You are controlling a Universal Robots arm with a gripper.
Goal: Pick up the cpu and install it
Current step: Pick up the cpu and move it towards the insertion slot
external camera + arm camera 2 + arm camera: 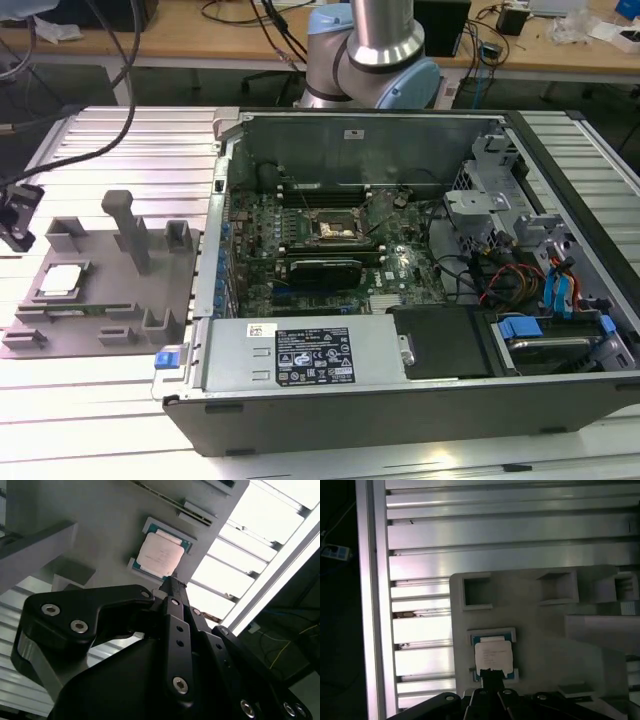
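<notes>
An open computer case [400, 410] lies on its side on the counter [130, 140] of ribbed aluminium slats, its green motherboard [400, 265] facing up. A white label sticker [313, 357] sits on the case's near metal cover, and blue drive latches [558, 290] and red and orange wires [500, 280] show toward the exterior view's right. Just beside the case, on the exterior view's left, rests a flat grey fixture [110, 300] with an upright post [128, 230] and small walled pockets [476, 591]. Black cables [110, 90] hang in the air over the slats, with a wooden desk [200, 35] behind.
</notes>
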